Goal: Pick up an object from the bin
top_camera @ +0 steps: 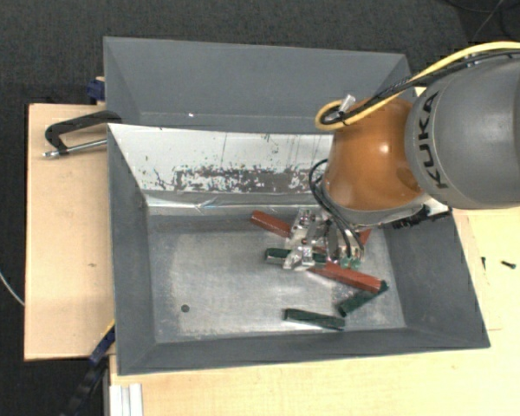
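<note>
My gripper [308, 243] is down among a small cluster of sticks right of the bin's middle. A red-brown stick [271, 224] lies just to its upper left. A short dark green piece [279, 255] touches or sits right beside its left side. A red stick [351, 276] lies just to its lower right, clear of the arm's orange cover.
A dark green piece [359, 301] lies below the red stick, and a long dark green stick [314, 318] rests near the front wall. The bin's left half has open floor with one small dark spot [185, 309]. The arm's bulk overhangs the right rear corner.
</note>
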